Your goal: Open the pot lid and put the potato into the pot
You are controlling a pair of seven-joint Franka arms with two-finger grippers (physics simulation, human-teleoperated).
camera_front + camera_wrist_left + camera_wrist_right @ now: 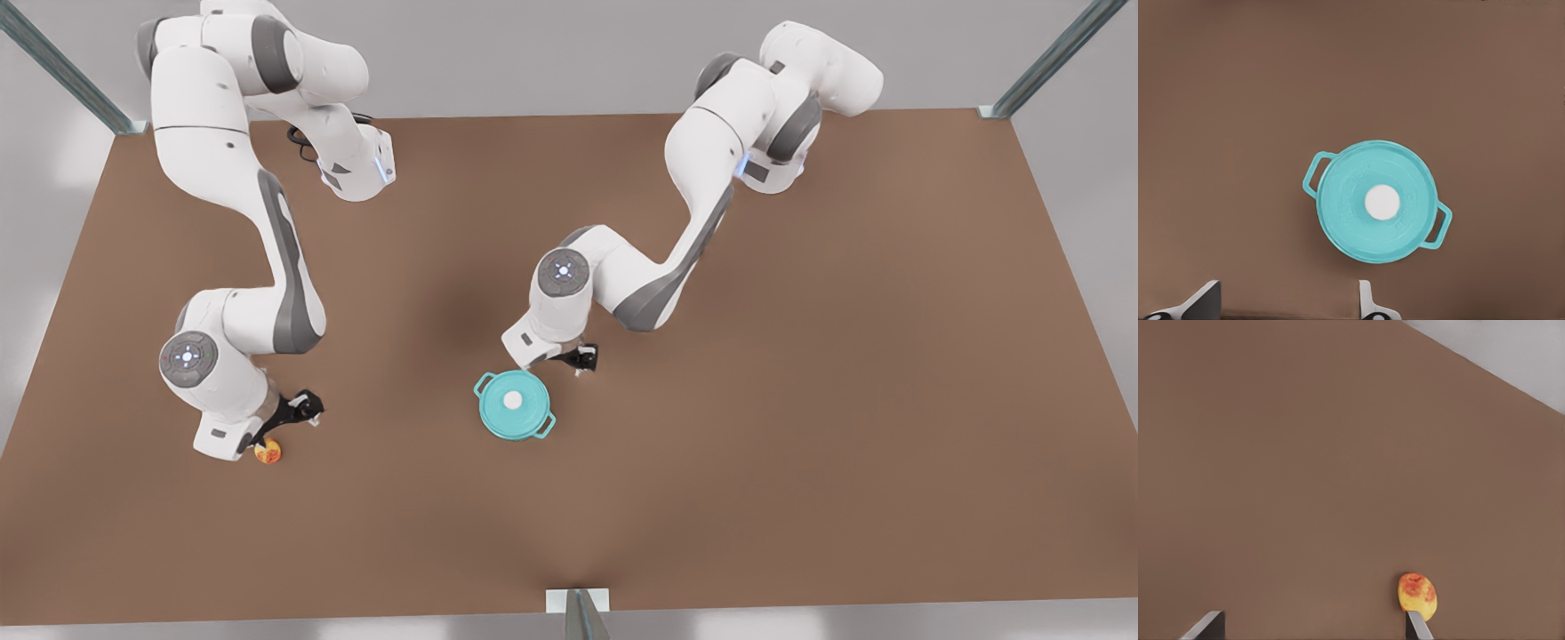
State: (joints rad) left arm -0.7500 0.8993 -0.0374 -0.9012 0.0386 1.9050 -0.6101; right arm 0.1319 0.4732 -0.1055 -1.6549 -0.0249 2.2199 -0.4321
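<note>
The pot lid (513, 402) sits on the pot (544, 427) at centre frame of the front view on the tabletop (800, 400); the potato (268, 453) lies lower left, well apart.

I can read no text, label, brand or number anywhere. The pot lid (1375, 200), near the middle of my left wrist view, bears faint raised marks in a ring around its white knob (1382, 202), but I cannot make out any letters in them. My arms and the desk (800, 356) carry no readable signs.
</note>
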